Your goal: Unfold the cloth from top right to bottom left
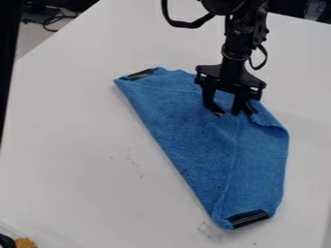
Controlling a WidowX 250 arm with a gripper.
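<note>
Orange-brown, fuzzy material [26,242] lay nearest, at seven o'clock in the view, beside a dark object [7,241]. The blue, napped cloth [188,131] sprawled right of centre on the smooth white worktop [77,169], still partly folded, its creased edge curling towards two o'clock. Black strips marked its ends: one [141,74] at the cloth's eleven o'clock, another [249,219] at five.

Over the cloth's one o'clock hung the black two-finger gripper [227,113], its fingers parted, with nothing visibly pinched. Closing on several layers could have dragged the whole cloth instead of opening the fold; catching too little nap could have let the edge slip. A low sweep towards seven o'clock might have bunched the soft middle.

Dark cables [48,14] lay beyond the worktop at eleven o'clock, well apart from the work. Only the gripper itself stood in the way, covering part of the upper folds.
</note>
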